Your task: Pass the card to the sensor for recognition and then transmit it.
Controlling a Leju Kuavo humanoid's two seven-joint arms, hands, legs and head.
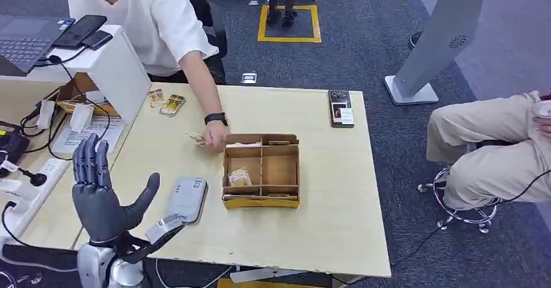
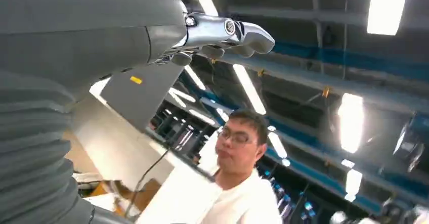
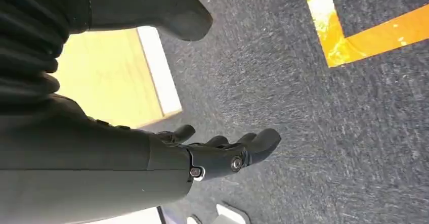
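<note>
Card [image 1: 195,138] first: where does it lie?
– It is a small pale flat piece on the bench [image 1: 325,190], under the fingertips of the person's hand [image 1: 215,134], just left of the cardboard box [image 1: 262,170]. It is too small to make out any print.

– And the sensor?
– It is a grey slab with rounded corners [image 1: 186,198], lying flat on the pale wood-grain bench, near the front edge and left of the box. The box is brown corrugated board, split into compartments, and one of them holds a small packet [image 1: 239,177].

– The hands?
– The left hand [image 1: 99,191] is raised upright over the bench's left corner. It is matte grey, its fingers are straight and close together, its thumb is out, and it holds nothing. The left wrist view adds ceiling light strips and the person in a white shirt. In the right wrist view the right hand [image 3: 222,153] hangs over dark carpet with orange tape, beside a bench corner. Its fingers are loosely extended, its thumb is well apart, and it is empty.
</note>
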